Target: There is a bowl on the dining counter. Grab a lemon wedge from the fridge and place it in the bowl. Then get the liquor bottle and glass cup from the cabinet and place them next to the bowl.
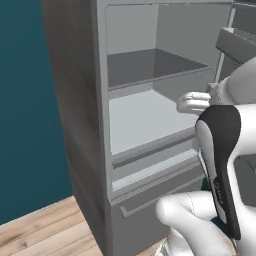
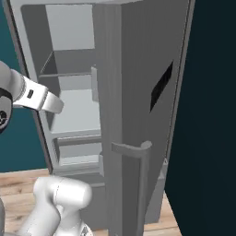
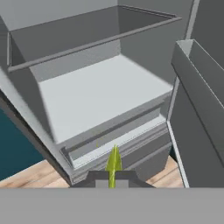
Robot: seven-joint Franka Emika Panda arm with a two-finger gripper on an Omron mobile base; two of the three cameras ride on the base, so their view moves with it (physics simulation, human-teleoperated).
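The fridge (image 1: 90,125) stands open in front of the robot, its grey door (image 2: 138,115) swung out to the right with the long bar handle (image 2: 138,175) facing the right base camera. Inside, an upper shelf (image 1: 155,67) sits dark and shadowed, and below it a pale lower shelf (image 1: 145,117) stretches across the compartment. Beneath that shelf run two narrow grey ledges, and under them the front of the lower drawer (image 1: 150,200).

The hand (image 3: 113,179) is closed on the lemon wedge (image 3: 113,162), a thin yellow-green sliver that stands up between the two dark finger tips in the hand view. The wedge is off the shelf, held out in front of the fridge above the level of the lower shelf. To the right in the hand view, the inner side of the open door shows a grey door bin (image 3: 197,83) near the hand.

In the left base view the white arm (image 1: 220,150) with its dark joint rises at the lower right, with the wrist reaching toward the right edge of the lower shelf. In the right base view the arm's white forearm (image 2: 39,99) comes in from the left, in front of the open compartment.

A teal wall (image 1: 25,100) lies to the left of the fridge, and a light wooden floor (image 1: 45,230) runs beneath it.
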